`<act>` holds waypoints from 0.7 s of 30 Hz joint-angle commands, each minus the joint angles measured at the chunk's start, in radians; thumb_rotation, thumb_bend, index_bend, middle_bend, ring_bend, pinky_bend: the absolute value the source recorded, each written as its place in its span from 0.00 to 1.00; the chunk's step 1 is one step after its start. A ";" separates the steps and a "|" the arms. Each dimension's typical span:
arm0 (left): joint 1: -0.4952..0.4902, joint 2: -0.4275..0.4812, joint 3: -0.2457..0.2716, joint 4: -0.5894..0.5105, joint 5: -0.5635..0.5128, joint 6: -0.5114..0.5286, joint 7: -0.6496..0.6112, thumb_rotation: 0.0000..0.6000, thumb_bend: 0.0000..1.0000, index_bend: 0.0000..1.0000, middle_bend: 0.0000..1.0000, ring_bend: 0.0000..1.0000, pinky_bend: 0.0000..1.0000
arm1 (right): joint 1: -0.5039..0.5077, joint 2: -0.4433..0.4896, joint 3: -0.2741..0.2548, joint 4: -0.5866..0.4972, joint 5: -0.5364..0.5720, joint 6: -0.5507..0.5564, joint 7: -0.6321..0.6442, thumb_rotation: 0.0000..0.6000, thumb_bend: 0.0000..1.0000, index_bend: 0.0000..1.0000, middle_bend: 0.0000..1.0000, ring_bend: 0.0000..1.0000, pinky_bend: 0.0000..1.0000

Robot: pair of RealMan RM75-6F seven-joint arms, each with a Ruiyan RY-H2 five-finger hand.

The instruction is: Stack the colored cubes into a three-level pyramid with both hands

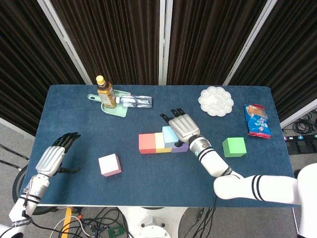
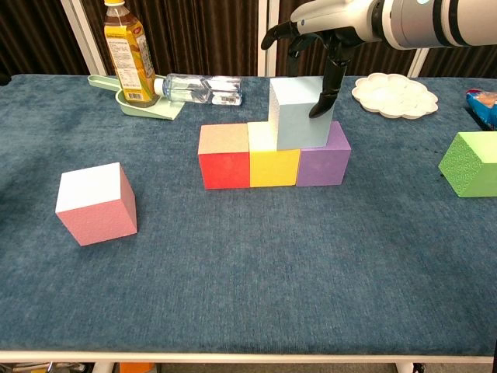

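Chest view crops the right hand (image 2: 322, 35), fingers (image 2: 328, 85) seemingly touching the light-blue cube (image 2: 299, 113); grip unclear.

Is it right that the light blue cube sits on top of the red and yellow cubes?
Not quite. The chest view shows the light blue cube resting on the yellow cube and the purple cube. The red cube has nothing on top.
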 commanded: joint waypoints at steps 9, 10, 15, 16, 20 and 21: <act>0.001 0.002 0.000 0.000 0.002 0.002 -0.004 1.00 0.00 0.10 0.05 0.00 0.11 | -0.006 -0.008 0.006 0.002 -0.004 0.013 -0.003 1.00 0.05 0.00 0.38 0.00 0.00; 0.001 0.002 0.000 0.000 0.002 0.001 -0.004 1.00 0.00 0.10 0.05 0.00 0.11 | -0.006 -0.008 0.007 0.002 -0.004 0.014 -0.003 1.00 0.05 0.00 0.38 0.00 0.00; 0.001 0.003 0.000 -0.001 0.002 0.002 -0.005 1.00 0.00 0.10 0.05 0.00 0.11 | -0.010 -0.007 0.013 -0.001 -0.009 0.019 -0.001 1.00 0.05 0.00 0.40 0.00 0.00; 0.001 0.002 0.001 -0.001 0.002 0.002 -0.005 1.00 0.00 0.10 0.05 0.00 0.11 | -0.012 -0.007 0.014 -0.003 -0.010 0.021 -0.001 1.00 0.05 0.00 0.40 0.00 0.00; 0.001 0.002 0.001 -0.001 0.003 0.002 -0.005 1.00 0.00 0.10 0.05 0.00 0.11 | -0.015 -0.007 0.015 -0.005 -0.012 0.022 -0.001 1.00 0.05 0.00 0.40 0.00 0.00; 0.001 0.002 0.001 0.000 0.003 0.002 -0.005 1.00 0.00 0.10 0.05 0.00 0.11 | -0.016 -0.007 0.014 -0.005 -0.012 0.022 -0.002 1.00 0.05 0.00 0.40 0.00 0.00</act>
